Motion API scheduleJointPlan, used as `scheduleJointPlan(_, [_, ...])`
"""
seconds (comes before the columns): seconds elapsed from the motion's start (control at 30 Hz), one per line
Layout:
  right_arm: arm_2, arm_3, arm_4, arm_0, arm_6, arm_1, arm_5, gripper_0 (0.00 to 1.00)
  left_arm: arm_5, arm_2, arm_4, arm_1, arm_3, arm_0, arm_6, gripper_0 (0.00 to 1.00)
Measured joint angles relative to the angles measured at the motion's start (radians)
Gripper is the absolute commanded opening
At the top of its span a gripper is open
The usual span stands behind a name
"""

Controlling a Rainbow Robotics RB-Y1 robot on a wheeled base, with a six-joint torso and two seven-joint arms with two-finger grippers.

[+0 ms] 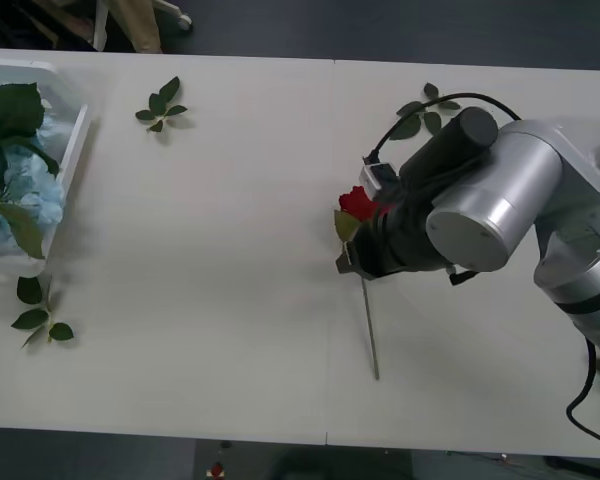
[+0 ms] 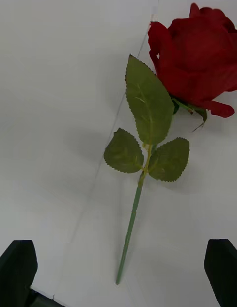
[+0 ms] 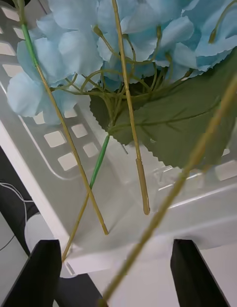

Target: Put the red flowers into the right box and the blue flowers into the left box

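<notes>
Right wrist view: the right pincer (image 2: 118, 270) hangs over the tabletop (image 2: 54, 89) with its two black fingers (image 2: 19, 265) spread wide apart. Nothing is between them but the bare end of a thin green stem. That stem belongs to a red flower (image 2: 197, 60), one rose lying flat on the tabletop. Three green leaves sit on the stem just under the red head. The fingers do not touch the stem.

In the front view, the right pincer (image 1: 352, 262) is at the end of the big silver and black arm, a little right of the middle of the tabletop (image 1: 230, 250). The red flower (image 1: 358, 203) peeks out on the far side of the pincer, and its stem pokes out toward the near edge.

The left pincer (image 3: 116, 275) has its black fingers spread too, and it pinches nothing. It hovers right by the rim of the left box (image 3: 44, 153). The blue flowers (image 3: 98, 40) lie inside the box, with some stems poking over the rim.

In the front view, the left box (image 1: 75, 140) sits at the far left of the tabletop with the blue flowers (image 1: 20, 190) piled in it. Loose green leaf sprigs (image 1: 160, 105) lie here and there on the tabletop.
</notes>
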Motion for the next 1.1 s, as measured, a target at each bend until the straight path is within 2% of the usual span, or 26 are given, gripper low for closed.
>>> scheduleJointPlan(0.17, [0.039, 0.004, 0.043, 0.0, -0.103, 0.0, -0.043, 1.0, 0.072, 0.013, 0.047, 0.0, -0.024, 0.0, 0.0, 0.65])
scheduleJointPlan(0.3, [0.061, 0.039, 0.076, 0.0, -0.108, 0.0, -0.08, 1.0, 0.242, 0.089, 0.199, 0.0, -0.052, 0.0, 0.0, 0.65])
scheduleJointPlan(0.4, [0.076, 0.08, 0.094, 0.0, -0.108, 0.0, -0.125, 1.0, 0.451, 0.196, 0.413, 0.0, -0.084, 0.0, -0.011, 0.65])
scheduleJointPlan(0.5, [0.087, 0.122, 0.108, 0.0, -0.108, 0.0, -0.169, 1.0, 0.53, 0.311, 0.624, 0.001, -0.093, 0.012, -0.114, 0.65])
scheduleJointPlan(0.6, [0.093, 0.155, 0.119, 0.0, -0.108, 0.0, -0.202, 1.0, 0.588, 0.436, 0.656, 0.006, -0.102, 0.048, -0.241, 0.65])
scheduleJointPlan(0.8, [0.113, 0.207, 0.138, 0.0, -0.107, 0.0, -0.27, 1.0, 0.726, 0.723, 0.732, 0.009, -0.148, 0.149, -0.256, 0.64])
scheduleJointPlan(0.87, [0.122, 0.224, 0.138, 0.0, -0.107, 0.0, -0.286, 1.0, 0.701, 0.729, 0.761, 0.008, -0.239, 0.16, -0.256, 0.65])
scheduleJointPlan(0.93, [0.129, 0.238, 0.138, 0.0, -0.107, 0.0, -0.299, 1.0, 0.607, 0.66, 0.765, -0.003, -0.373, 0.16, -0.256, 0.65])
scheduleJointPlan(1.03, [0.14, 0.26, 0.138, 0.0, -0.107, 0.0, -0.325, 1.0, 0.376, 0.466, 0.701, -0.07, -0.571, 0.152, -0.256, 0.65])
scheduleJointPlan(1.1, [0.149, 0.273, 0.14, 0.0, -0.107, 0.0, -0.337, 1.0, 0.266, 0.328, 0.623, -0.151, -0.641, 0.133, -0.255, 0.65])
